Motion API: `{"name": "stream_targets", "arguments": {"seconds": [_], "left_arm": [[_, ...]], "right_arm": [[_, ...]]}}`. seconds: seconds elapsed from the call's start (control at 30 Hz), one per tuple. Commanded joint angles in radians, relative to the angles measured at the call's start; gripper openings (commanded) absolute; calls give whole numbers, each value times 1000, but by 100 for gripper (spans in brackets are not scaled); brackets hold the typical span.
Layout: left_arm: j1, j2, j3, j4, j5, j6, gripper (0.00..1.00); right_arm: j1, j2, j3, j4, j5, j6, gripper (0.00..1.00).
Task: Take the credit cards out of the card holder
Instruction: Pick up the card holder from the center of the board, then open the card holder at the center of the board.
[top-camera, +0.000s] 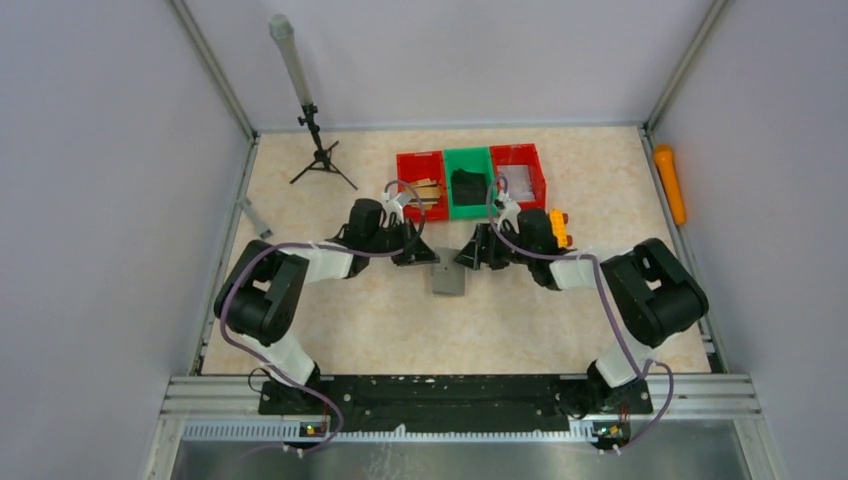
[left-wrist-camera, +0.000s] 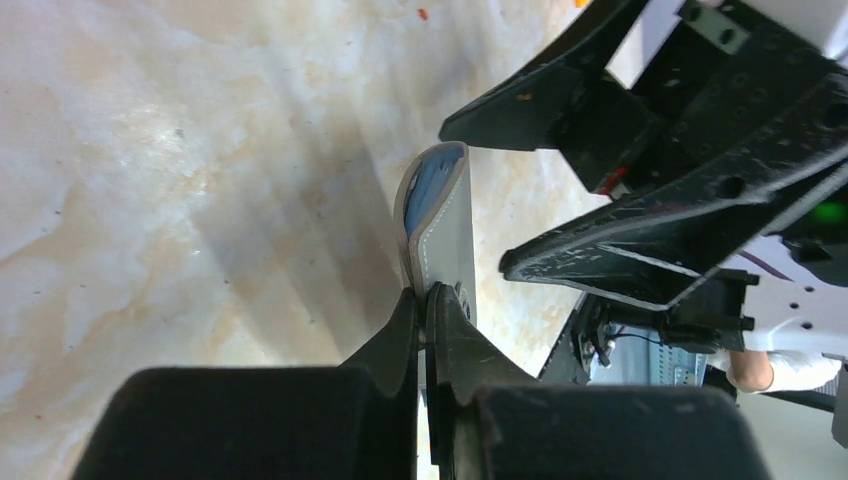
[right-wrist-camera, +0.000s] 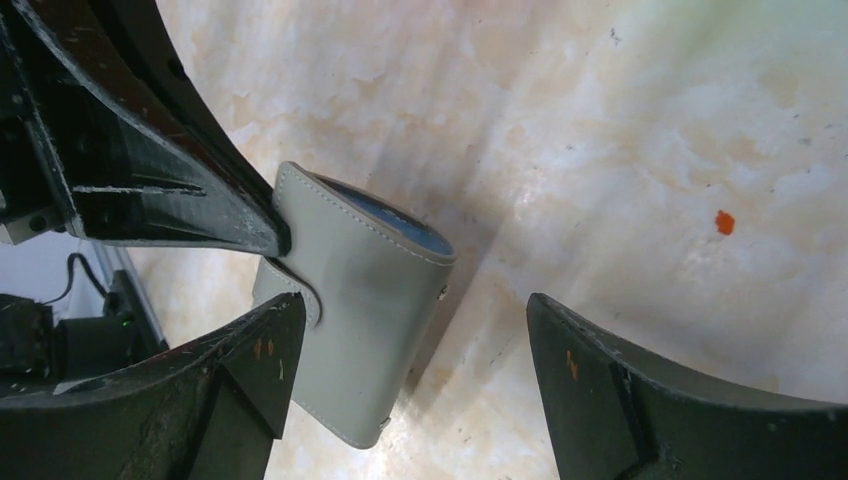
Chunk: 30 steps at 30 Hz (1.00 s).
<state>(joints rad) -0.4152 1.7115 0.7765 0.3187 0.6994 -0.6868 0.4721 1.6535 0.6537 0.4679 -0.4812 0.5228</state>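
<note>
Opening stage: the left pincer (left-wrist-camera: 428, 303) is clenched on the card holder (left-wrist-camera: 445, 225) edge, while the right pincer (right-wrist-camera: 412, 310) gapes released by it and should next pinch the flap open.

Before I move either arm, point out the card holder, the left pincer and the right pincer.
card holder (top-camera: 448, 279): top view, on its grey outer cover.
left pincer (left-wrist-camera: 428, 300): left wrist view, at its shut tips on the holder's edge.
right pincer (right-wrist-camera: 407, 300): right wrist view, midway between its open tips.
</note>
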Motion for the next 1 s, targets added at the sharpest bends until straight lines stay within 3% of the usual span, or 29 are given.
{"name": "stream_targets", "arguments": {"seconds": [0.0,0.2,0.5,0.63,0.97], "left_arm": [[-4,-109,-43,176,49,-39,0],[-4,-191,-91,222,29,-37,0],[-4,-226,-122,303,59,-71,0],[-4,-244,-137,321,56,-76,0],[-4,-262,-142,290,13,-54,0]], "right_arm": [[-23,-16,-47,178,-89,68,85],[-40,-42,-105,343,-148,119,86],[-41,-18,-161,641,-286,238,72],[-41,-8,-174,734,-324,277,58],[-41,-25,-186,766,-335,273,17]]}}
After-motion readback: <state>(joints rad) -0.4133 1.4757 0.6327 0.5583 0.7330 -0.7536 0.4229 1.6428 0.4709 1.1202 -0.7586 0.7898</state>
